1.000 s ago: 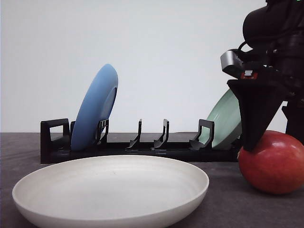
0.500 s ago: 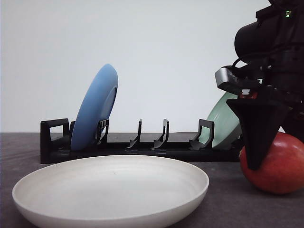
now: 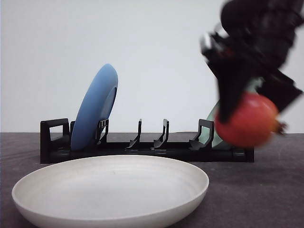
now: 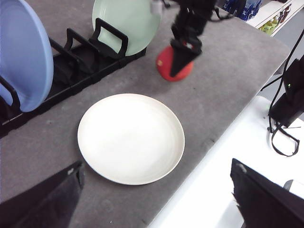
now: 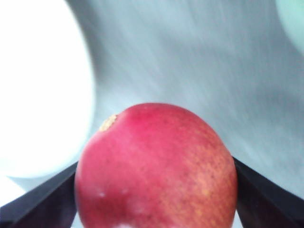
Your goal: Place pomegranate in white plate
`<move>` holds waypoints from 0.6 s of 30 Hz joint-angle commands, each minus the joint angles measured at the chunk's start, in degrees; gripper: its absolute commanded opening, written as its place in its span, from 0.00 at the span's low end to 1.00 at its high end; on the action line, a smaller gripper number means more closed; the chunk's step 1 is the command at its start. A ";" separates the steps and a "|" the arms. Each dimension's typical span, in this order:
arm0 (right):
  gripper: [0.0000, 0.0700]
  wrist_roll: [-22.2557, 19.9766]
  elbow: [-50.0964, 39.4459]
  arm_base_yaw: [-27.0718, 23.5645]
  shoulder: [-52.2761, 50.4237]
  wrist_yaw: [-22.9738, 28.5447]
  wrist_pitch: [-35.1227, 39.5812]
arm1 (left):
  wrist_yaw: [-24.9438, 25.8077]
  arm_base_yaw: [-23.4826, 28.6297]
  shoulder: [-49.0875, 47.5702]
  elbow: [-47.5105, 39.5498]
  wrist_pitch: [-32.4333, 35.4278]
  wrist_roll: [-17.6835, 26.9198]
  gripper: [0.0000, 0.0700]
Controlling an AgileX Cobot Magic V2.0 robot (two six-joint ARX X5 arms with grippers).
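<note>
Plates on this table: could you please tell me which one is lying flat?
The white plate lies flat on the table; the blue plate and pale green plate stand on edge in the black rack.

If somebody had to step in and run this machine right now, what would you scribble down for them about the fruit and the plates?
Right gripper: shut on the pomegranate, holding it in the air above the table, in front of the pale green plate in the black rack.
Left gripper: open and holding nothing, near the white plate.
White plate: flat on the grey table, with nothing on it, to the left of the fruit in the front view.
Blue plate: standing in the rack, not part of the job.
Done: fruit gripped and off the table.
Left: carry it over the white plate, lower it, release it.
</note>
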 commanded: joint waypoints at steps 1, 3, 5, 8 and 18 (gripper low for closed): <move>0.56 4.14 1.44 2.81 0.80 -0.58 -0.56 | -0.11 -0.83 0.20 0.75 0.99 0.46 0.85; 0.56 6.59 1.74 5.99 0.81 -0.62 1.13 | -0.11 -0.83 0.20 0.75 1.63 0.65 0.85; 0.56 8.75 1.71 9.19 1.19 -0.52 3.76 | -0.09 -0.83 0.20 0.75 2.02 0.64 0.85; 0.56 12.08 1.71 14.04 2.61 -0.49 9.08 | -0.09 -0.83 0.20 0.75 2.00 0.88 0.85; 0.56 14.38 1.71 23.70 11.80 2.66 20.59 | -0.11 -0.83 0.20 0.75 1.97 1.03 0.85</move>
